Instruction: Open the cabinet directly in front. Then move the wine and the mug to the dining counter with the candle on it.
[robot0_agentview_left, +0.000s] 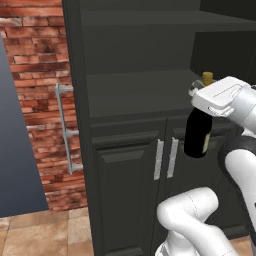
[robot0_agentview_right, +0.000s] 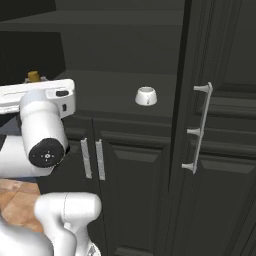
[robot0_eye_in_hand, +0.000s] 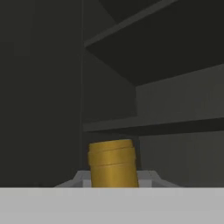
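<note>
Gold foil on the neck of the dark glass wine bottle (robot0_eye_in_hand: 112, 162) sat closest to the hand camera, rising between the two finger tips of the gripper (robot0_agentview_left: 202, 91). The jaws were seen closed on that neck, so the bottle was judged to be gripped just under its cap. In the left base view the bottle's dark body with its pale label was seen hanging below the white hand, in front of the lower doors of the tall black cabinet (robot0_agentview_left: 125, 165) and clear of the shelf edge; it appeared to be off the shelf and carried by the neck alone.

The upper doors had been swung wide, one at each side, each with a long silver bar handle (robot0_agentview_right: 199, 127). Further back, the small white mug (robot0_agentview_right: 146, 96) was seen on the open shelf, well in from its front edge and toward the right-hand door, well apart from the bottle.

The dining counter and the candle were not in sight.

A slip was judged the main risk: a heavy bottle held only by a smooth, narrow neck could swing or slide through the pads if the arm or base were turned sharply. The open right-hand door could also be struck during withdrawal.
</note>
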